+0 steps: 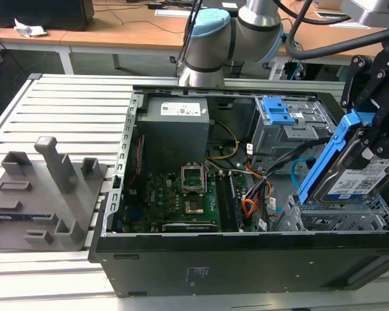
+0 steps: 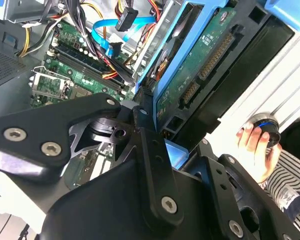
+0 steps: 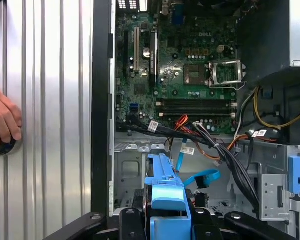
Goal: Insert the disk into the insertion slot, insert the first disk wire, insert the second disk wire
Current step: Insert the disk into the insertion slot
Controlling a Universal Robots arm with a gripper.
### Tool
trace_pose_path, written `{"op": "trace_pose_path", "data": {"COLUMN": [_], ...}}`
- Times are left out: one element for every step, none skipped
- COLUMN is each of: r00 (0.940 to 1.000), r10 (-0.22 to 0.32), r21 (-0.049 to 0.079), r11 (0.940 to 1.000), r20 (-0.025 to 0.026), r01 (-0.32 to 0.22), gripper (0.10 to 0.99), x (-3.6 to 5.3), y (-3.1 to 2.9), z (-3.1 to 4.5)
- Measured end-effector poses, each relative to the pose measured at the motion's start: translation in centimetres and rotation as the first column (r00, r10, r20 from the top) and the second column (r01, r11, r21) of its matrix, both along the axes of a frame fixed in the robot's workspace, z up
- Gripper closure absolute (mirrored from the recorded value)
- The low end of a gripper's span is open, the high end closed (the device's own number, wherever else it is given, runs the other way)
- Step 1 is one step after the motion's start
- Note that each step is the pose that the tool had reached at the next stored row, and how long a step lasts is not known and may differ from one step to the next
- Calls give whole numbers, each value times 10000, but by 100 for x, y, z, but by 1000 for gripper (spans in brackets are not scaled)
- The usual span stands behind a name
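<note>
The disk (image 1: 360,181), a silver drive in its blue carrier, hangs steeply tilted with its low edge at the top rim of the insertion slot (image 1: 337,219). It is not seated, and I cannot tell whether it touches the rim. The pincer (image 1: 373,133) is clenched on the disk's raised end, above the slot. Beside the slot, toward the motherboard (image 1: 175,194), lie the first disk wire (image 1: 249,207), an orange-red bundle, and nearer the slot the second disk wire (image 1: 297,167), a light-blue loop. At this tilt the carrier could catch the slot's rim and jam or twist in the grip, and the blue loop could get pinched under the drive. There is one disk, one slot, two wires and one pincer. Well away from the slot, one person's hand (image 3: 2,120) rests on a round button (image 3: 0,146) on the bench (image 1: 71,103).
</note>
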State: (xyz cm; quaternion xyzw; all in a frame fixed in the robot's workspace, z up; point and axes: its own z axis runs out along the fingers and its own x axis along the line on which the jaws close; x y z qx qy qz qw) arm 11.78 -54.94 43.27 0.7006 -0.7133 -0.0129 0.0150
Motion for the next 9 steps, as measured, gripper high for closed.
{"op": "trace_pose_path", "data": {"r00": [10000,10000,10000,10000,10000,10000,10000,10000,10000], "r10": [0,0,0,-1,-2,-2,1,-1,1], "r21": [0,-1,-5,-5,-6,-3,0,1,4], "r11": [10000,10000,10000,10000,10000,10000,10000,10000,10000], "r20": [0,0,0,-2,-2,-2,0,2,6], "r01": [0,0,0,1,2,2,-1,1,-1], "gripper": [722,722,722,722,722,722,722,722,722], "x": [0,0,0,-1,-5,-8,-10,-16,-27], "y": [2,3,3,3,3,3,3,2,3], "z": [-16,-33,-46,-67,-77,-91,-104,-105,-107]}}
